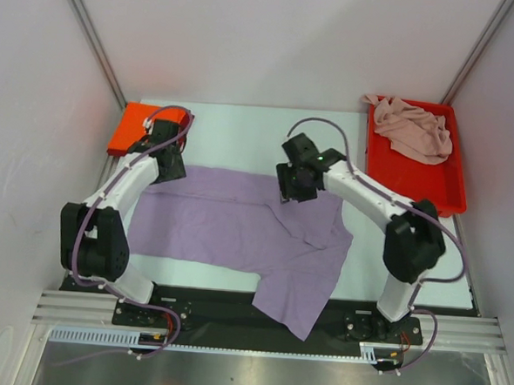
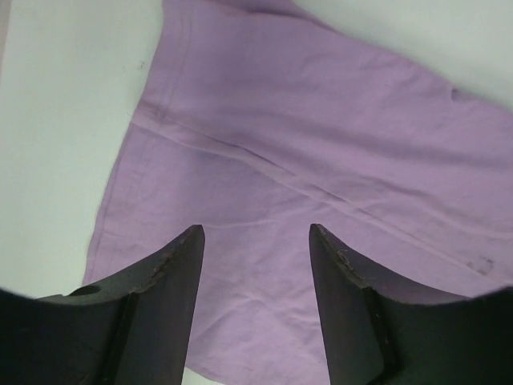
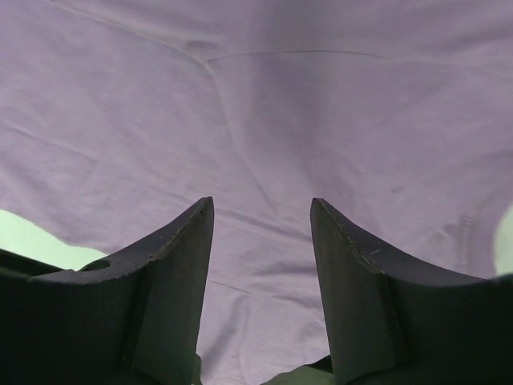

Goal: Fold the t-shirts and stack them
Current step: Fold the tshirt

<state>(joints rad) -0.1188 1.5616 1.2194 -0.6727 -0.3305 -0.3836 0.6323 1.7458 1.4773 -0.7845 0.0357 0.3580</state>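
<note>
The large lavender-purple t-shirt lies spread on the table, its lower right part hanging over the front edge. My left gripper is open and empty above the shirt's far left corner; the left wrist view shows a seam and the shirt's edge under it. My right gripper is open and empty above the shirt's far right part, and the right wrist view is filled with purple cloth. A pale pink t-shirt lies crumpled in the red tray. An orange-red box lies at the far left.
The red plastic tray stands at the far right of the table. White walls close in the left, right and back. The arm bases sit on a rail at the near edge.
</note>
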